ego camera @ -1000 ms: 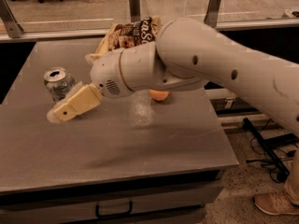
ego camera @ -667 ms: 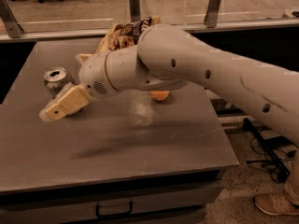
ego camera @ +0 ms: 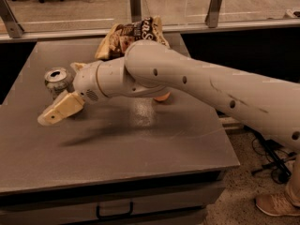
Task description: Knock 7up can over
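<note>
On the table (ego camera: 140,149), the gripper (ego camera: 50,117) lies at six o'clock of the 7up can (ego camera: 57,80); the chip bag (ego camera: 131,32) at its two o'clock.

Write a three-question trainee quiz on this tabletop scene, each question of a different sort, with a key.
1. True or false: the 7up can is lying on its side.
2. Multiple choice: the gripper is A) just in front of the can, on the camera's side; B) resting on top of the can; C) down on the floor.
3. Fill in: behind the arm lies a crumpled ___ bag.

Key: 1 false, the can stands upright; 2 A; 3 chip.
</note>
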You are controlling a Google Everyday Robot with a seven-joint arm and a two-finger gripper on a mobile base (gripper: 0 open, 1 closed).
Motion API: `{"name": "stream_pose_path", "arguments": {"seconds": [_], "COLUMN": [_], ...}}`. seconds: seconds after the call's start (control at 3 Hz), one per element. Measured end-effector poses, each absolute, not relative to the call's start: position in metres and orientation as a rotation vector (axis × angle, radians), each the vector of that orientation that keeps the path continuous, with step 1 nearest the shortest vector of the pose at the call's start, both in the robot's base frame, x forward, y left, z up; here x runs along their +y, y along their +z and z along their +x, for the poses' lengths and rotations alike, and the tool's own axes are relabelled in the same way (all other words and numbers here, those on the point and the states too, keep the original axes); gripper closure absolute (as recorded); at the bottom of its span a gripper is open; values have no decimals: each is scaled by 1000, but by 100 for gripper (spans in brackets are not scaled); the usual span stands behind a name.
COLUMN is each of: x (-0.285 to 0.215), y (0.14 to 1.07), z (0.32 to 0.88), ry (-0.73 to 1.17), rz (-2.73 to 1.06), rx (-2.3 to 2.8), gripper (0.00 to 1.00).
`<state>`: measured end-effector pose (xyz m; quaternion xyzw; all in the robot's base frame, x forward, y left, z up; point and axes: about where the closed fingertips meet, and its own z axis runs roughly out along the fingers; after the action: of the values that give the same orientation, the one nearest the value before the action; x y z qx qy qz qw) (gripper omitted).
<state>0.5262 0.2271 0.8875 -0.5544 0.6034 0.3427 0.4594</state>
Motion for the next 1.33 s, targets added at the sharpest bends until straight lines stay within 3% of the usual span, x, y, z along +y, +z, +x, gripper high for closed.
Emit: {"name": "stream_pose_path", "arguments": {"seconds": [0.67, 1.33], "x": [230, 232], "y": [869, 927], "z": [533, 544], "ry": [873, 698], "rz": [-1364, -1605], "rx": [1492, 1499], "gripper": [41, 86]}}
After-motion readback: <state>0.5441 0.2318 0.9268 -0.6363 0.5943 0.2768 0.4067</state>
